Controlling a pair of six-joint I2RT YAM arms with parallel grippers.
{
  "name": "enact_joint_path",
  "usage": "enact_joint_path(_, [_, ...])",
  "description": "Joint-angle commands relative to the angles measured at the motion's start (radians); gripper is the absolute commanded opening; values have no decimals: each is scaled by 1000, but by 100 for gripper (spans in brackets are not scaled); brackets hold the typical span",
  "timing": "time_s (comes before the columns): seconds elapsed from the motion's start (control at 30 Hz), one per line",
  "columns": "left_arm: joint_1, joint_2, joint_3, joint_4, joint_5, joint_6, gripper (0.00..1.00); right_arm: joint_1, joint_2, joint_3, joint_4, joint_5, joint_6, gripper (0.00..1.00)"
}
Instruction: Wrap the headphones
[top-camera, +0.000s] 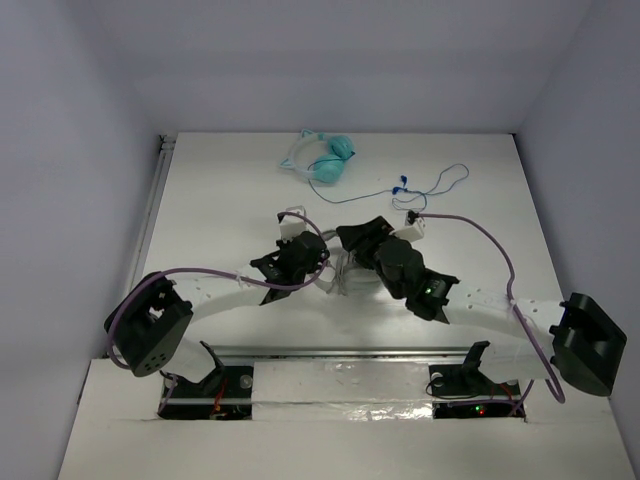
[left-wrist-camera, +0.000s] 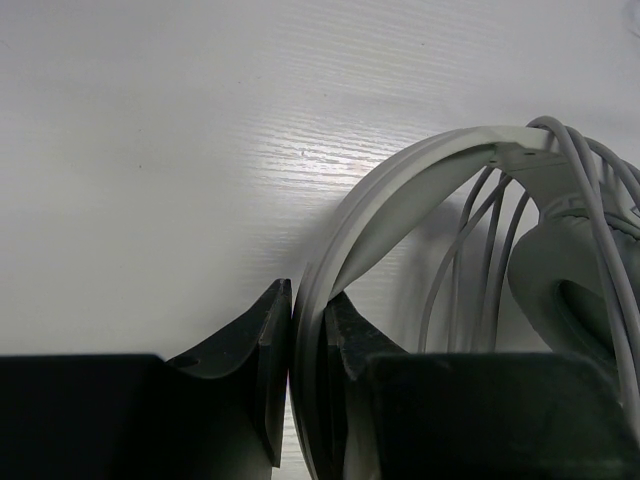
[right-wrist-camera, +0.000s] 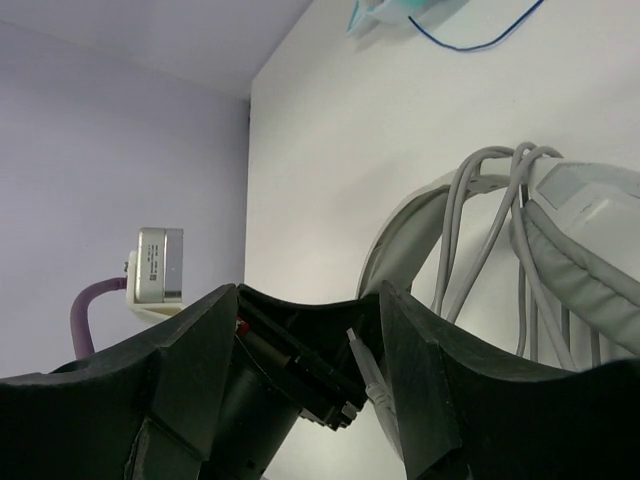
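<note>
The bench (left-wrist-camera: 200, 150) is white with a fine wood-like grain and a soft sheen. The headphones (left-wrist-camera: 400, 190) have a smooth matt plastic headband, a cushioned, leather-like grey ear cup (right-wrist-camera: 575, 270) and a smooth rubbery cable (right-wrist-camera: 453, 220). The left tool (left-wrist-camera: 305, 370) looks matt black plastic.

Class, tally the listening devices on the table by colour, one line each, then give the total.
White headphones: 1
Teal headphones: 1
Blue earbuds: 1
Total: 3
</note>
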Motion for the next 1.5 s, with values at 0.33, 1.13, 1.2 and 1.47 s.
enact_joint_path(0.33, [-5,-2,63,65,39,-14,0,-1,-114,77,-70,97,-152,48])
enact_joint_path(1.13, [4,271,186,114,87,32,18,-1,-414,40,-467,93,-407,30])
enact_joint_path(1.2, [4,242,169,90,94,30,31,-1,-401,81,-513,79,-422,41])
enact_joint_path(1.47, [4,113,124,-67,116,18,61,-1,-401,135,-539,53,-456,69])
